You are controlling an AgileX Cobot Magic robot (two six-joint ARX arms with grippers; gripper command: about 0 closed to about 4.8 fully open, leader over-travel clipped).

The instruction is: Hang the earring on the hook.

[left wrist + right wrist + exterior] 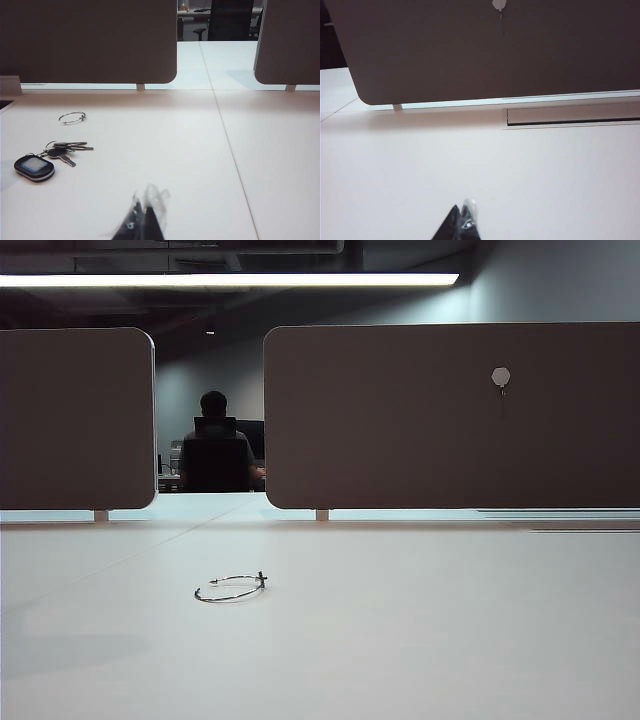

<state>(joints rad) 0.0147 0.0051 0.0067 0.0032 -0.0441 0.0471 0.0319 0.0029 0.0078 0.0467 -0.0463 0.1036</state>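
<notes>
The earring (pixel 231 587), a thin silver wire hoop with a small dark cross clasp, lies flat on the white table; the left wrist view also shows the earring (pixel 72 117). The hook (pixel 501 377), a small white hexagonal base with a thin prong under it, is stuck high on the dark partition panel; in the right wrist view the hook (pixel 499 5) sits far ahead. My left gripper (pixel 144 210) is shut and empty, well back from the hoop. Well above bare table, my right gripper (pixel 462 215) is shut with nothing in it. Neither arm shows in the exterior view.
A bunch of keys (pixel 67 149) with a dark key fob (pixel 34 167) lies on the table near the hoop. Two dark partition panels (pixel 450 415) stand along the table's far edge with a gap between them. A cable slot (pixel 572 116) runs below the right panel.
</notes>
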